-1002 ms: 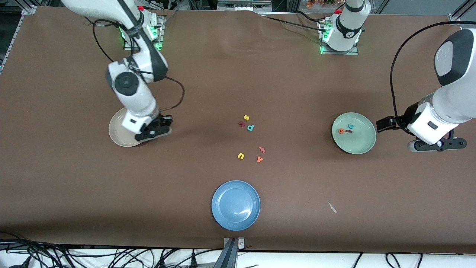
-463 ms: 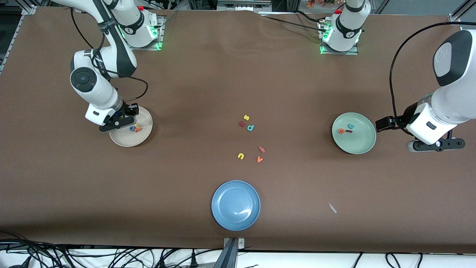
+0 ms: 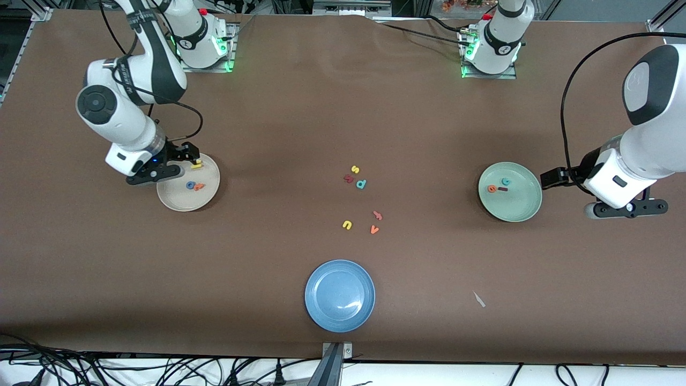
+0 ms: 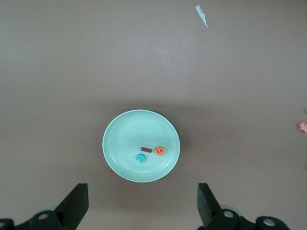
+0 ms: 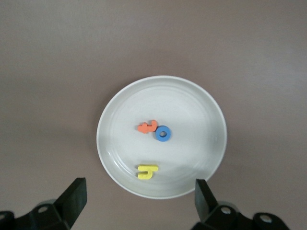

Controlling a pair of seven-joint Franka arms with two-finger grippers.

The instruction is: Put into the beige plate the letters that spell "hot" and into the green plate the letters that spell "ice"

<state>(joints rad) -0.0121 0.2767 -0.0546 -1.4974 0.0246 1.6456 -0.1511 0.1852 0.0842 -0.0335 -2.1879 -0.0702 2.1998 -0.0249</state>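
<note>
The beige plate (image 3: pixel 185 199) (image 5: pixel 192 110) lies toward the right arm's end of the table. In it are the yellow "h" (image 3: pixel 196 164) (image 5: pixel 147 171), the blue "o" (image 3: pixel 189 185) (image 5: pixel 162 133) and the orange "t" (image 3: pixel 199 186) (image 5: pixel 147 127). My right gripper (image 3: pixel 172 163) (image 5: pixel 139 195) hovers open over that plate's rim, empty. The green plate (image 3: pixel 515 208) (image 4: pixel 124 134) holds the dark red "i" (image 3: pixel 502 188) (image 4: pixel 147 149), teal "c" (image 3: pixel 505 182) (image 4: pixel 141 157) and orange "e" (image 3: pixel 491 188) (image 4: pixel 159 151). My left gripper (image 3: pixel 627 207) (image 4: pixel 141 203) waits open beside it.
Loose letters lie mid-table: yellow "s" (image 3: pixel 355 169), teal "d" (image 3: pixel 361 184), a dark red letter (image 3: pixel 349 179), a salmon letter (image 3: pixel 377 215), orange "v" (image 3: pixel 374 229), yellow "u" (image 3: pixel 347 224). A blue plate (image 3: pixel 340 295) sits nearest the front camera, beside a white scrap (image 3: pixel 479 299).
My right gripper opened and let the yellow "h" drop into the beige plate, then drew back toward the right arm's end of the table. The left arm barely moved.
</note>
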